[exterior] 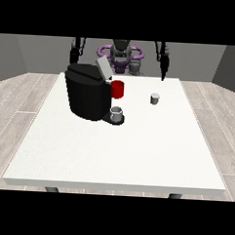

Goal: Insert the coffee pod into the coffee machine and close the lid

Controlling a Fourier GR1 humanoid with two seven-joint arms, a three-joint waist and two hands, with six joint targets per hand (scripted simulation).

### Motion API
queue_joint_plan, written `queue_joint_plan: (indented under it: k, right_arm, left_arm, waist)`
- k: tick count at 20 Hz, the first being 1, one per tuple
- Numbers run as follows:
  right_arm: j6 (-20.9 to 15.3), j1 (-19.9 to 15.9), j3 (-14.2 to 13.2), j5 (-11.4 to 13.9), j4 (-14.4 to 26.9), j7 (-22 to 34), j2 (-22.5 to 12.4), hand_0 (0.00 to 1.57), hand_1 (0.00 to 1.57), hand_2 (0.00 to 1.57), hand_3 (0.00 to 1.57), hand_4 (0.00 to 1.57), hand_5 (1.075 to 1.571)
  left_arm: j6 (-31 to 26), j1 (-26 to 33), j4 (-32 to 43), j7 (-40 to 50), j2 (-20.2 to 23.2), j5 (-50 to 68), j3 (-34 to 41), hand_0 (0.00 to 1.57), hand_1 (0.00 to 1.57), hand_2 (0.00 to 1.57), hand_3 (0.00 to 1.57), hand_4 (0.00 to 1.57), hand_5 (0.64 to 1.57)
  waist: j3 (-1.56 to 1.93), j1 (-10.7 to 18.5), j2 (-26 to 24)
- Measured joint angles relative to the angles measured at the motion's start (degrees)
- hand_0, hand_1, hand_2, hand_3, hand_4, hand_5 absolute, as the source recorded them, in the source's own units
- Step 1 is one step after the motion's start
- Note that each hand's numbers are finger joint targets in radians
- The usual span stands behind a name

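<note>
Lid up, pod apart from the coffee machine
Small grey coffee pod sits beside it; both hands' fingers can't be made out.

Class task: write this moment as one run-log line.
black coffee machine: lid up | small grey coffee pod: on white table, untouched | robot hand at the view's right: raised, empty

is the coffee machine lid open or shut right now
Open. The grey lid stands tilted up above the top of the black coffee machine, not lying flat on it.
</note>
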Motion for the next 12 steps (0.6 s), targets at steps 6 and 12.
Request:
queue_joint_plan:
  k: [6, 12]
  right_arm:
    - [0.9, 0.7, -0.6, -1.0, 1.6, -0.6, 0.9, 0.00, 0.00, 0.00, 0.00, 0.13, 1.571]
    - [-4.2, 0.2, -2.9, -1.7, 0.8, -6.3, 5.3, 0.00, 0.00, 0.00, 0.00, 0.22, 1.571]
  left_arm:
    - [-4.0, 0.6, 0.0, -5.3, 1.3, 2.1, 1.2, 0.00, 0.00, 0.00, 0.00, 0.21, 1.571]
    - [-4.7, -3.0, 1.3, -5.3, 6.3, -0.7, 3.6, 0.00, 0.00, 0.00, 0.00, 0.00, 1.571]
  waist:
    - [0.73, 0.4, -3.9]
    - [0.92, -2.6, -4.2]
